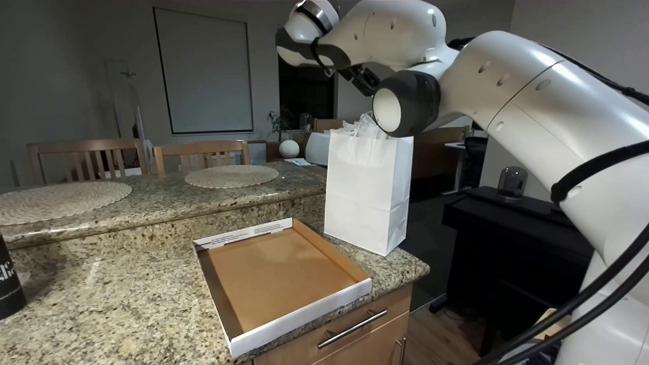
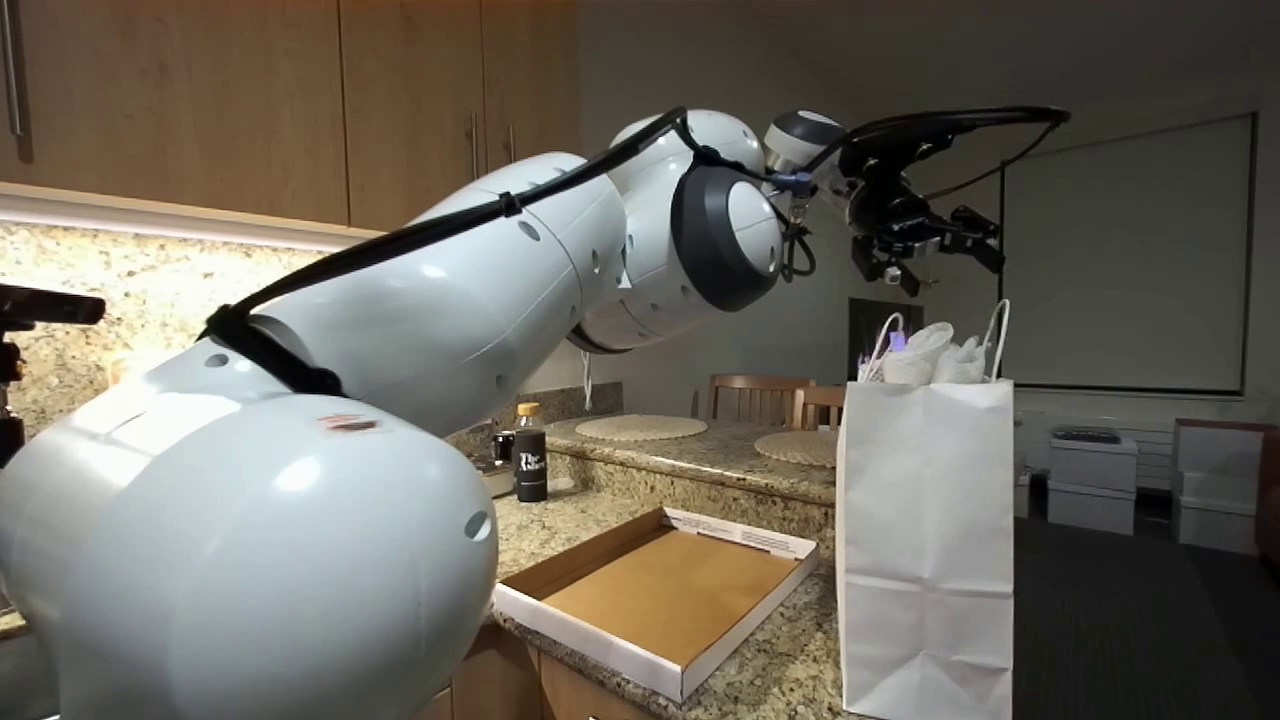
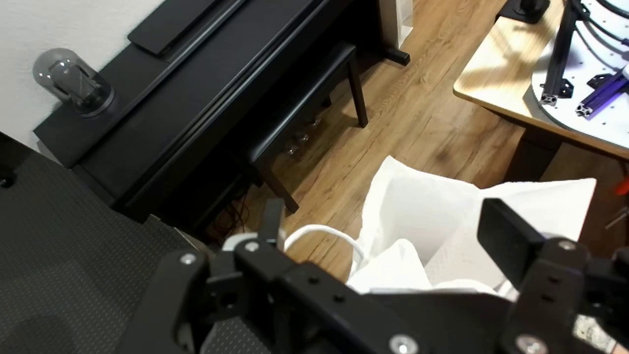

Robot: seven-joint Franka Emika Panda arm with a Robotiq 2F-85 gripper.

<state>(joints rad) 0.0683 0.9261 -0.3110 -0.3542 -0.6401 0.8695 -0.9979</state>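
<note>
Two dark fingers [image 3: 511,241] on the gripper [image 3: 383,216], spread wide and released. Hangs above the white paper bag [image 1: 361,197], with open room down to the looped handles [image 2: 1003,335] and tissue paper [image 2: 925,357] at its top. Below, the same bag upright at the right corner of the granite counter [image 1: 127,304], with only a narrow margin of stone before the right edge, then a drop to dark floor [image 2: 1130,620]. Just left of it, past a slim gap, a shallow cardboard tray [image 1: 279,276] with white sides, close along the counter's near edge above a drawer [image 1: 398,304]. Farther left, a broad stretch of granite as far as a black container [image 2: 530,470] with white lettering. On the far side, a step up to a raised ledge [image 1: 157,195] with two round woven placemats [image 1: 233,176] and wooden chairs [image 1: 86,157] beyond. In the wrist view, past the bag's open mouth, a lane of wooden floor [image 3: 417,123] between a long black console [image 3: 196,98] with a bench [image 3: 295,108] on the left and the rounded corner of a light wooden table [image 3: 486,83] on the right.
</note>
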